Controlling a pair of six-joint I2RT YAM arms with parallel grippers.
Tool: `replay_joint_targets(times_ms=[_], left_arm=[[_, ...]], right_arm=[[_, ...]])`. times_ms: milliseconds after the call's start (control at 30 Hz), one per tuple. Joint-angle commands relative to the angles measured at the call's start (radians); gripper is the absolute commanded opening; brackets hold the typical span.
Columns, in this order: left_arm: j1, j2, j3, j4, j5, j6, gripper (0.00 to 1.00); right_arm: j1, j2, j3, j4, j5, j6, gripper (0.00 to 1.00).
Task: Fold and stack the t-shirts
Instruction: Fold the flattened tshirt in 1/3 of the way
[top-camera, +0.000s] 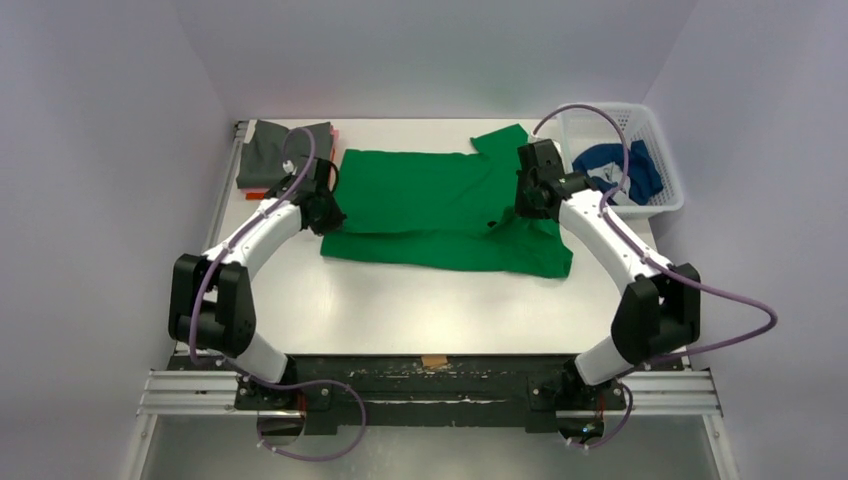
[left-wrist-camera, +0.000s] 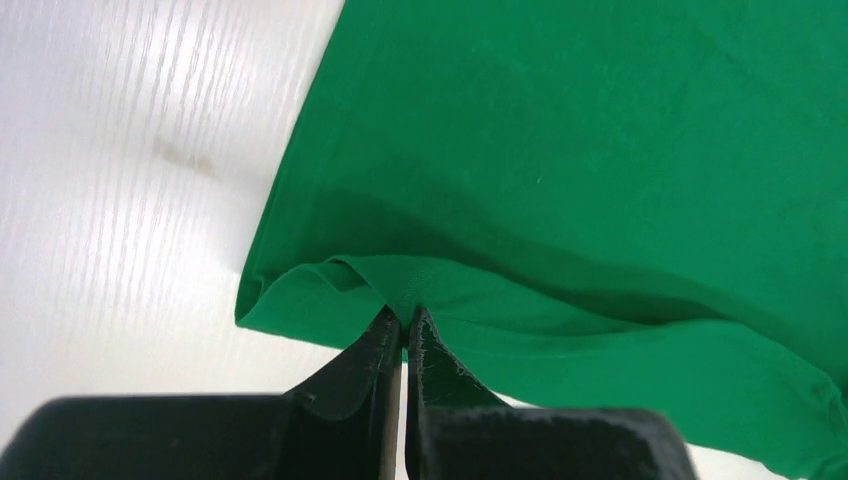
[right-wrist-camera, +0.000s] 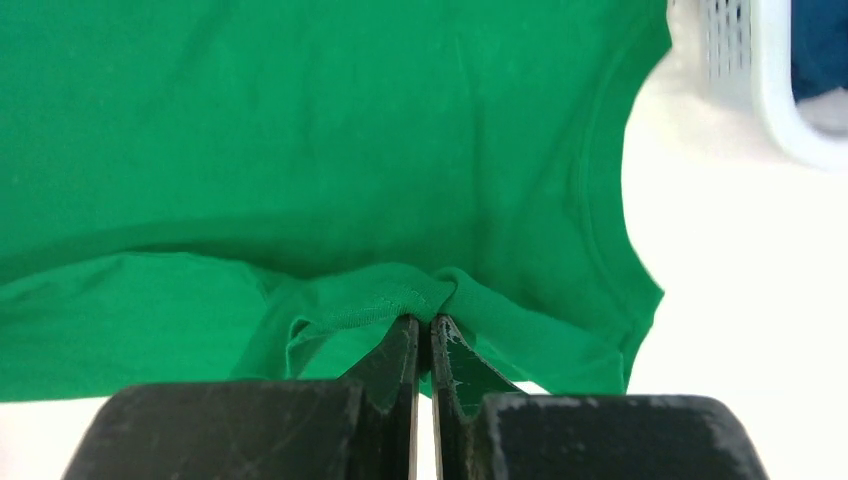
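Observation:
A bright green t-shirt (top-camera: 440, 205) lies spread across the middle of the table, its near part folded up over the rest. My left gripper (top-camera: 325, 212) is shut on the shirt's left edge, pinching a fold of green cloth (left-wrist-camera: 405, 290). My right gripper (top-camera: 522, 200) is shut on the shirt's right side, pinching a bunched hem (right-wrist-camera: 425, 295). A folded dark grey t-shirt (top-camera: 280, 152) lies on a stack at the back left, with pink and orange edges showing under it. A blue t-shirt (top-camera: 625, 170) lies in the basket.
A white lattice basket (top-camera: 640, 125) stands at the back right, also at the top right of the right wrist view (right-wrist-camera: 770, 90). The white table (top-camera: 400, 310) runs bare in front of the green shirt. Grey walls close in on three sides.

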Motion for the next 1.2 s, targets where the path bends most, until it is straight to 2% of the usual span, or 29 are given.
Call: replay_joint_targets(times_ms=[0, 233, 267, 300, 367, 400, 467, 500, 567, 700, 833, 900, 1000, 1167], left_arm=[[0.028, 0.076, 0.107, 0.001, -0.025, 0.031, 0.0], [0.053, 0.25, 0.26, -0.059, -0.007, 0.037, 0.0], [0.059, 0.272, 0.28, -0.069, -0.001, 0.037, 0.0], [0.063, 0.294, 0.3, -0.077, 0.008, 0.037, 0.07], [0.072, 0.329, 0.345, -0.099, 0.021, 0.037, 0.38], [0.075, 0.342, 0.367, -0.112, 0.024, 0.037, 0.5], [0.076, 0.339, 0.397, -0.14, 0.029, 0.048, 0.88], [0.076, 0.325, 0.394, -0.143, 0.034, 0.05, 0.99], [0.077, 0.281, 0.358, -0.128, 0.057, 0.055, 1.0], [0.074, 0.202, 0.251, -0.06, 0.165, 0.055, 1.0], [0.055, 0.238, 0.221, 0.03, 0.309, 0.042, 1.0], [0.041, 0.309, 0.261, 0.058, 0.374, 0.036, 1.0], [0.027, 0.43, 0.333, 0.054, 0.457, 0.023, 1.0], [0.019, 0.461, 0.309, 0.046, 0.422, 0.002, 1.0]], right_arm=[[-0.043, 0.111, 0.135, 0.057, -0.05, -0.104, 0.0], [-0.103, 0.401, 0.38, 0.025, -0.095, -0.186, 0.0], [-0.108, 0.447, 0.436, -0.002, -0.089, -0.186, 0.04], [-0.109, 0.489, 0.49, -0.026, -0.07, -0.186, 0.14], [-0.113, 0.557, 0.569, -0.009, -0.04, -0.199, 0.36], [-0.118, 0.592, 0.616, -0.009, -0.032, -0.198, 0.41], [-0.119, 0.641, 0.726, -0.072, -0.018, -0.177, 0.49], [-0.119, 0.641, 0.737, -0.082, -0.027, -0.168, 0.53], [-0.119, 0.595, 0.668, -0.061, -0.032, -0.158, 0.59], [-0.118, 0.429, 0.38, 0.047, -0.087, -0.109, 0.69], [-0.115, 0.332, 0.144, 0.218, -0.264, -0.054, 0.71], [-0.102, 0.36, 0.121, 0.245, -0.349, -0.043, 0.72], [-0.073, 0.415, 0.122, 0.254, -0.365, -0.036, 0.72], [-0.064, 0.447, 0.048, 0.292, -0.305, -0.009, 0.7]])
